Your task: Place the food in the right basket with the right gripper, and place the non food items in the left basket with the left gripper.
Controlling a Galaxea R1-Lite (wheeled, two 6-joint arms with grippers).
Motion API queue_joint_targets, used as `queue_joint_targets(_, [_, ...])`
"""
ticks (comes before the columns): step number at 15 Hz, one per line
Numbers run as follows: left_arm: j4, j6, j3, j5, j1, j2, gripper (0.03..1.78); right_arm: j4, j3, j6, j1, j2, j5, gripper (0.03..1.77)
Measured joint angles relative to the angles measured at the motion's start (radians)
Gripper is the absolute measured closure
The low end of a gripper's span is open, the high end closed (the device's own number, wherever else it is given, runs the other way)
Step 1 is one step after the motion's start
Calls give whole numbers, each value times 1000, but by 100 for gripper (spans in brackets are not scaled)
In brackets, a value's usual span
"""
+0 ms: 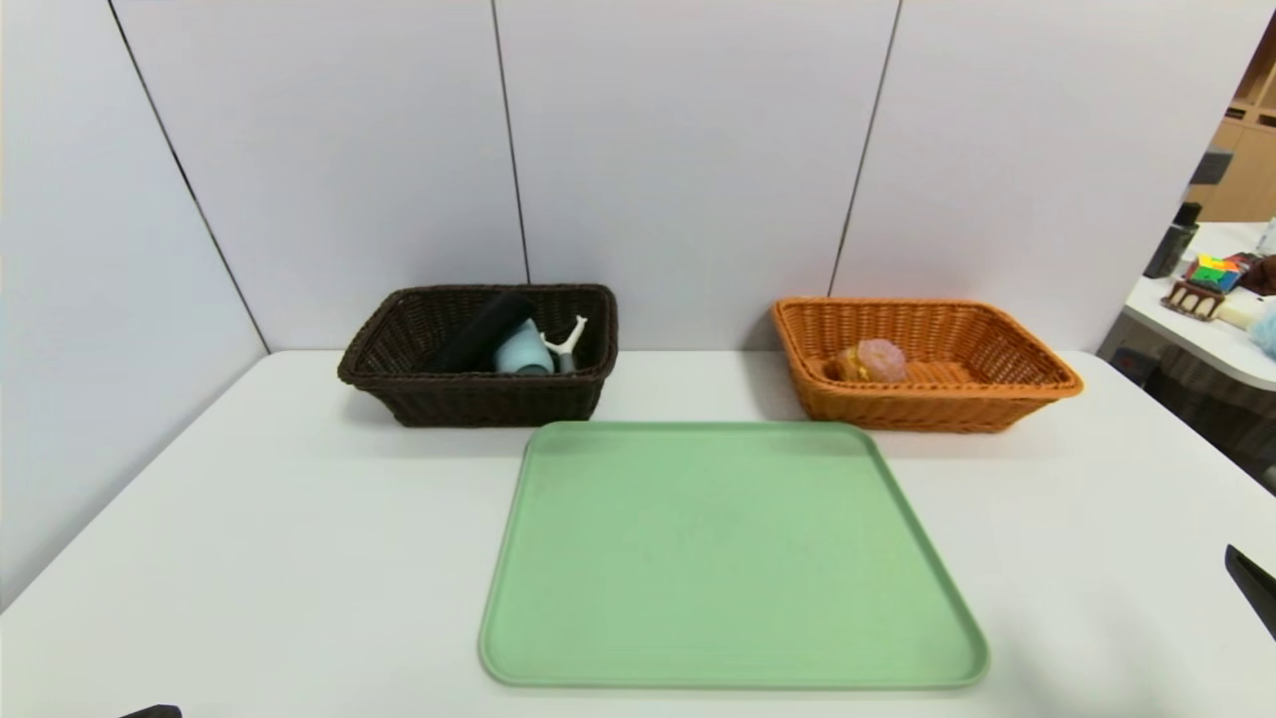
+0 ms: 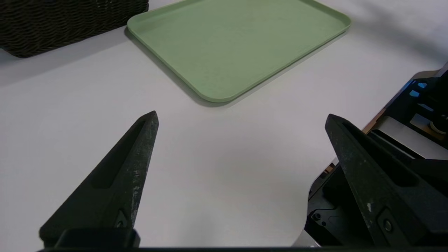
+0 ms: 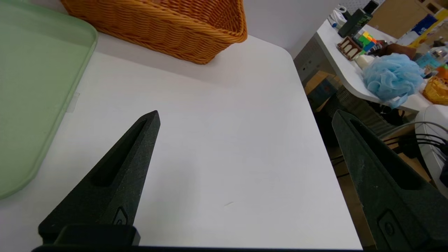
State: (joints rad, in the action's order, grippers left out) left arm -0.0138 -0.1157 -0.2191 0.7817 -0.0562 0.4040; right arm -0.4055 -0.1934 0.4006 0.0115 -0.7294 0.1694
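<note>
My left gripper [image 2: 242, 113] hangs over the near left part of the white table [image 1: 299, 558], its two black fingers spread wide apart with only air between them. Ahead of those fingers lies the flat green rectangular tray [image 1: 728, 558], and beyond them, past the tray's far left corner, stands the dark brown woven wicker basket [image 1: 488, 399]. In it I see the long black fabric pouch [image 1: 485, 332] leaning against the basket's inside, the blue-grey plastic cup [image 1: 523, 351] just beside it, and the white Y-head peeler with a grey handle [image 1: 566, 347] next to the cup. My right gripper [image 3: 246, 112] is over the near right part of the table, fingers likewise released and wide apart. Ahead of them sits the orange-tan woven wicker basket [image 1: 927, 404], holding the round pinkish-brown bun with yellow filling [image 1: 872, 361] toward its left end.
</note>
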Motion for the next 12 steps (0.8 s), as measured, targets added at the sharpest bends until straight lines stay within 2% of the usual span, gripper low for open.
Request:
queue_joint_targets(5, [-10,2,30,6,0,-86,12,-10,93,-8,-4,113,1,11])
queue_joint_targets(9, [-37,6,35,-16,0,-144,12,-5,123,-108,-28,204,-1,11])
queue_joint_targets(12, [-37,10,35,-53,0,-157,12,41,146,-137,-40,292,-60,11])
